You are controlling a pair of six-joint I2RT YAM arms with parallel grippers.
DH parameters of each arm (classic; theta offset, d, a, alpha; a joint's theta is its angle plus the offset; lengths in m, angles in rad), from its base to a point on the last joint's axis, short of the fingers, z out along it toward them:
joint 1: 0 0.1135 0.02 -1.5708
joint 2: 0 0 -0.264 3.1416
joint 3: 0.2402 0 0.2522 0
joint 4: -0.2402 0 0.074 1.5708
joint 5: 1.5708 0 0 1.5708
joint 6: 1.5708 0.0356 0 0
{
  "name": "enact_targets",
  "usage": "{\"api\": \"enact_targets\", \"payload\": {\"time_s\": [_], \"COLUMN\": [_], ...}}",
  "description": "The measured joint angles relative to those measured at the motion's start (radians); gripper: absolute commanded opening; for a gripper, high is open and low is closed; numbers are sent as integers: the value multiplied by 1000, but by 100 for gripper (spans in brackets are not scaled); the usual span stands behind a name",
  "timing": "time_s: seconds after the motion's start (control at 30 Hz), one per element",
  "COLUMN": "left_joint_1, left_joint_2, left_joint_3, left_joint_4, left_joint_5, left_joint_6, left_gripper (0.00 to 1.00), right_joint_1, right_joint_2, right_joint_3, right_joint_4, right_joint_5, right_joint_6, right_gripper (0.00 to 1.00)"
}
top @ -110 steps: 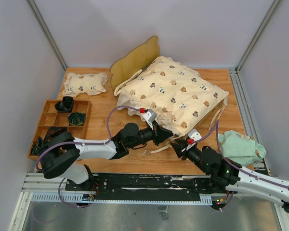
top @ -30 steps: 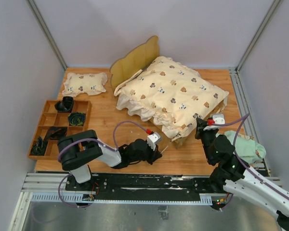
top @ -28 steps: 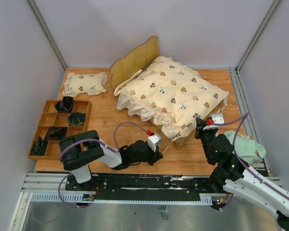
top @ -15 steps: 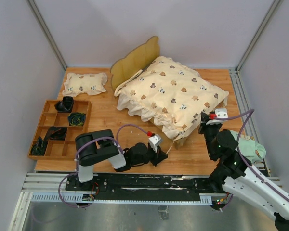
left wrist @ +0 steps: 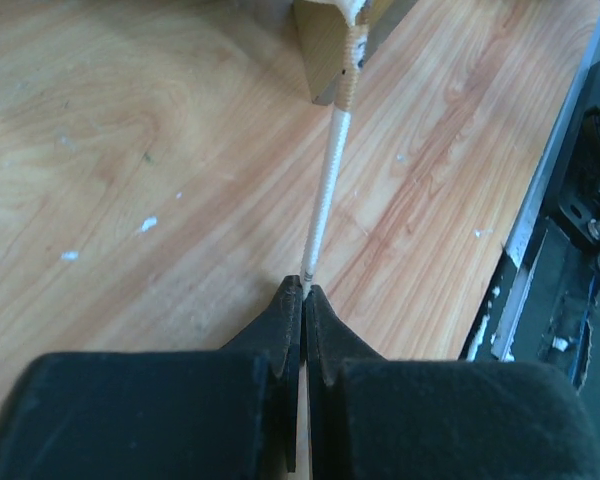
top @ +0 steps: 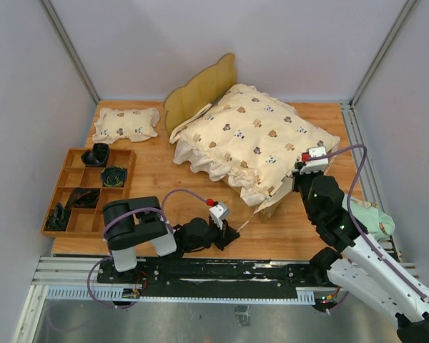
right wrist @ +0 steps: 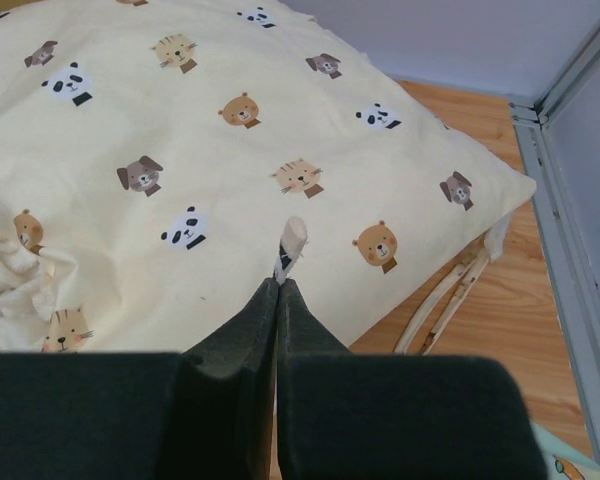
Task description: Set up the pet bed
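Observation:
The pet bed shows its wavy light-wood headboard (top: 200,89) at the back; a cream bear-print quilt (top: 254,139) covers the rest. My left gripper (top: 229,233) lies low near the table's front edge. It is shut on a thin white tie string (left wrist: 323,195) that runs taut to the bed's near corner post (left wrist: 325,50). My right gripper (top: 301,179) is at the quilt's right near edge, shut on the short end of a cream tie (right wrist: 292,242) above the quilt (right wrist: 210,140).
A small bear-print pillow (top: 126,123) lies at the back left. A wooden compartment tray (top: 66,187) with dark items stands at the left. A green cloth (top: 368,218) lies at the right edge. Loose cream ties (right wrist: 450,295) hang by the quilt's right corner.
My left gripper has drawn back toward the front edge with the string pulled taut. My right gripper has moved up toward the quilt's right edge, holding its tie.

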Motion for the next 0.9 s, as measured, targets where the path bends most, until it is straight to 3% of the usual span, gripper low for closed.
{"api": "enact_targets", "payload": {"time_s": [0.27,0.67,0.7,0.77,0.8,0.9], "left_joint_1": [-11,-66,-70,-72,-72,-80], "left_joint_2": [-179,-59,-45,-29,-30,-77], "left_joint_3": [-102,-79,-79,-79,-77,-85], "left_joint_4": [-83,0,23,50,52,26], "left_joint_5": [-16,-40,-40,-41,-40,-32], "left_joint_6": [-51,-87,-90,-98,-103,-108], "left_gripper": [0,0,6,31,37,44], "right_joint_1": [-9,-203,-207,-209,-210,-211], "right_joint_2": [-4,84,68,29,8,-75], "right_joint_3": [-40,-7,-8,-11,-14,-19], "right_joint_4": [-25,35,39,34,27,-35], "right_joint_5": [-34,-127,-134,-166,-184,-271], "right_joint_6": [64,97,101,118,126,163], "right_gripper": [0,0,0,0,6,36]}}
